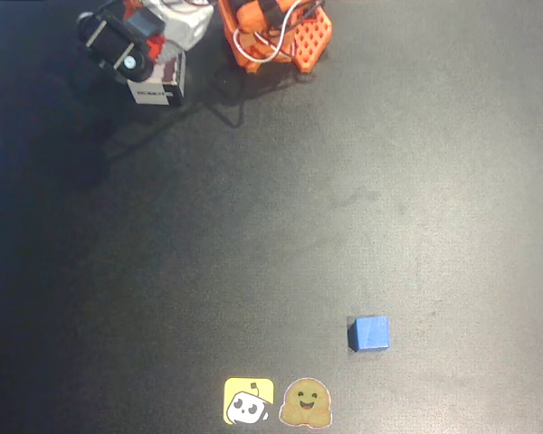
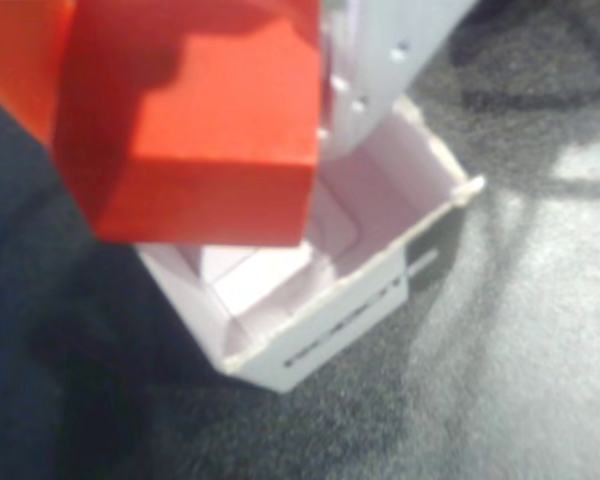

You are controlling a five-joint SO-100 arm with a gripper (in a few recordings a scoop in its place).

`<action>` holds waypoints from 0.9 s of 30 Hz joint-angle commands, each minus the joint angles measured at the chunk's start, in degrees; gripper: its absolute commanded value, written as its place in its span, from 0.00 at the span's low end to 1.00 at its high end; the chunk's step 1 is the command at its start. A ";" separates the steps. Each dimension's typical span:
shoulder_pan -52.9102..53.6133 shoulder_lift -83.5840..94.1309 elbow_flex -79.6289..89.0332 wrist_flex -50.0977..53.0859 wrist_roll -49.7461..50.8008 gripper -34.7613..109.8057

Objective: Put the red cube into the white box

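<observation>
Gripping the red cube (image 2: 200,130), the gripper (image 2: 325,110) hangs directly above the open white box (image 2: 380,290). Overhead, the arm (image 1: 127,41) is folded over the box at top left, far from a blue cube (image 1: 372,333).

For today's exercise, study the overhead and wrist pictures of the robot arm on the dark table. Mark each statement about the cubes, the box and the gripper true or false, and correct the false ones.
1. The red cube is held in the gripper above the open white box. True.
2. The blue cube lies inside the white box. False: it sits alone on the table, far from the box.
3. The red cube rests on the box floor. False: it hangs over the opening, in the gripper.
4. Two stickers lie near the table's lower edge in the overhead view. True.
</observation>
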 commanded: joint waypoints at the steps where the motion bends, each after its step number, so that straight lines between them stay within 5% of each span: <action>1: 0.09 1.93 -1.32 -0.88 -0.70 0.31; 27: -4.92 15.56 6.15 -0.44 2.99 0.35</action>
